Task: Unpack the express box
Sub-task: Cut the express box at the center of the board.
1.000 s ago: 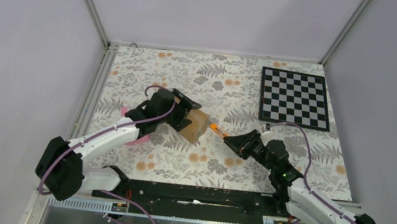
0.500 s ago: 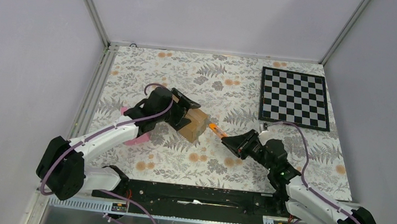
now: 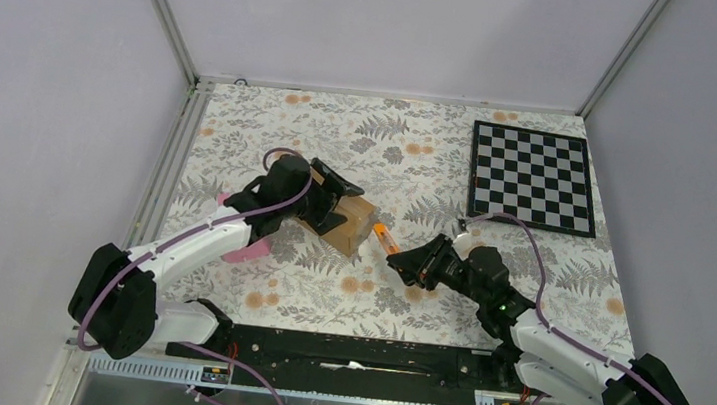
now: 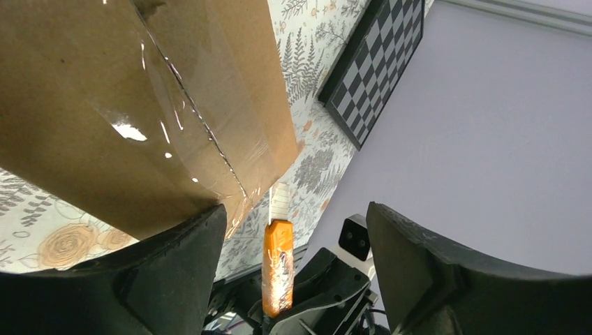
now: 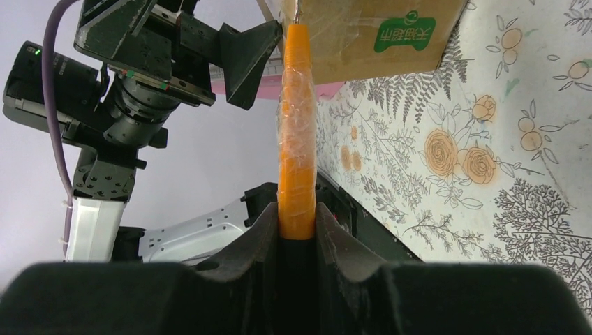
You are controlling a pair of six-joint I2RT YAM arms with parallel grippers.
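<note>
Brown express box (image 3: 360, 226) part-hidden by left hand (image 3: 344, 209), cutter (image 5: 296, 125) blade barely visible

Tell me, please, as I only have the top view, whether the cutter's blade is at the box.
Observer: Yes. The left wrist view shows the blade extended, its tip at the taped corner of the box.
Operator: Is the cutter held securely?
Observer: In the right wrist view it is wrapped in clear film and clamped between the right fingers.
Operator: And the left fingers?
Observer: One touches the box's edge; the other stands clear of it.
</note>
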